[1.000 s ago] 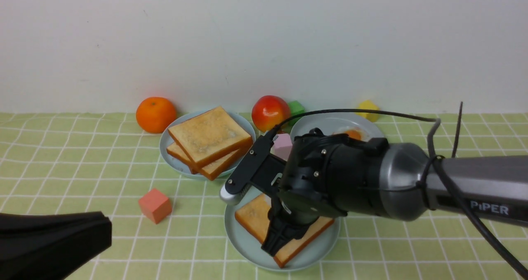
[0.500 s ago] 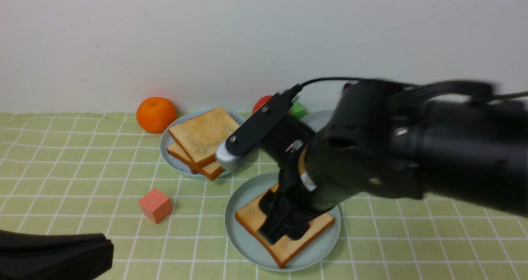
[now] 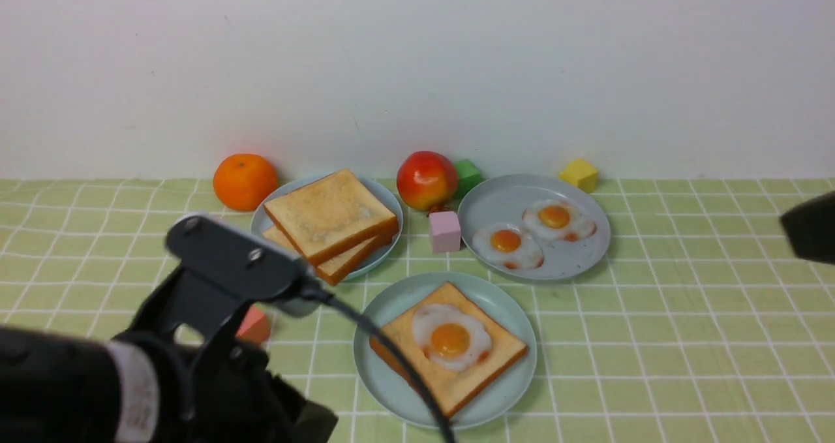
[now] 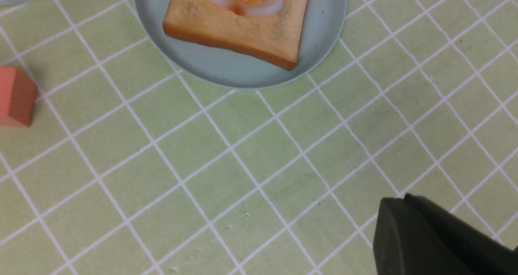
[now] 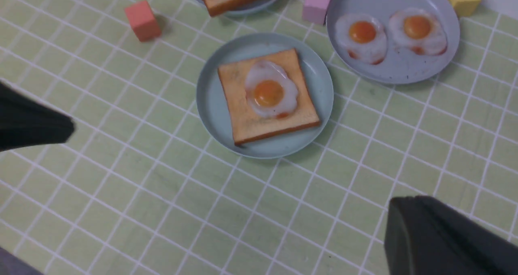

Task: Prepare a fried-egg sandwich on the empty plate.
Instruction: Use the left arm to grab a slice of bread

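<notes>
The sandwich plate (image 3: 509, 312) is the pale mint one at the front centre. The fried-egg sandwich on it is one golden toast slice (image 3: 456, 381) with a fried egg (image 3: 450, 338) on top, also clear in the right wrist view as toast (image 5: 251, 123) and egg (image 5: 269, 92). My left gripper (image 4: 396, 202) hangs shut and empty over bare cloth near the plate (image 4: 226, 68). My right gripper (image 5: 406, 200) is also shut on nothing, pulled back to the right edge of the front view (image 3: 809, 234).
Behind, a grey-blue plate (image 3: 385, 192) holds two stacked toast slices (image 3: 329, 218), and another plate (image 3: 496, 198) holds two fried eggs. An orange (image 3: 246, 181), apple (image 3: 427, 179) and green (image 3: 468, 175), yellow (image 3: 579, 174), pink (image 3: 445, 231) and red (image 3: 254, 325) cubes lie around. My left arm (image 3: 130, 378) fills the front left.
The right arm has lifted off the front plate and swung away to the right, leaving a fried egg on the toast, and its jaws have shut. The left arm has moved down and come forward.
</notes>
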